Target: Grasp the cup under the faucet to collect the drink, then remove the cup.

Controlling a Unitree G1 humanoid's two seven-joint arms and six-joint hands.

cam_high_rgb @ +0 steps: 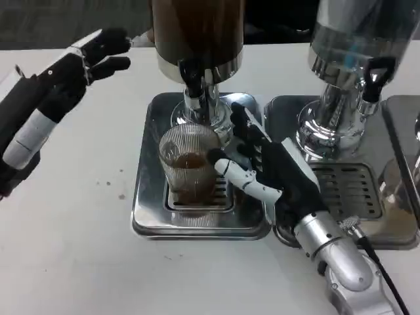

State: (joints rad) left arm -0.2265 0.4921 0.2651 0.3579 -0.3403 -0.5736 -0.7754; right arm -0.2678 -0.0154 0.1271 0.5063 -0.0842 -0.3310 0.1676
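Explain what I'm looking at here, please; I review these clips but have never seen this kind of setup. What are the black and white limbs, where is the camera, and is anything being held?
The picture comes from a camera on a humanoid robot's head or chest, looking down at a white table. The two limbs are its own arms, each ending in a many-fingered hand.

On the table stand two drink dispensers on metal drip trays. The nearer one holds a dark drink; its faucet hangs over a ribbed clear cup standing on the tray's grille. The cup is partly filled with brown liquid. A second dispenser with clear contents stands to the right.

The right hand is wrapped against the cup's side, gripping it. The left hand hovers above the table at upper left, fingers apart, holding nothing.
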